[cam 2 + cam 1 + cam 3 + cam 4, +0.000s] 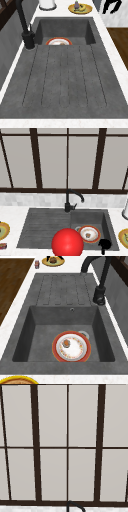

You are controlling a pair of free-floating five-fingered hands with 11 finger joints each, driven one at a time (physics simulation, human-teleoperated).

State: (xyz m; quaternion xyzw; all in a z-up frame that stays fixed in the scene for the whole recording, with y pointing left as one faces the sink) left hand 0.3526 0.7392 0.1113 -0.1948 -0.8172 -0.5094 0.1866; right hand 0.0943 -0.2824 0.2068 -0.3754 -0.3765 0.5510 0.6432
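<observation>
Though blurred, small can (pixel 37 264) seemingly unlettered.

Big window (pixel 67 444) w/ dark brown frame fills upper half of front view; pale grey panes. Grey tile backsplash (pixel 35 199) strip across the middle. White marble-look countertop (pixel 11 214) at mid left. Dark wood floor (pixel 11 283) upper left of right side view.
</observation>
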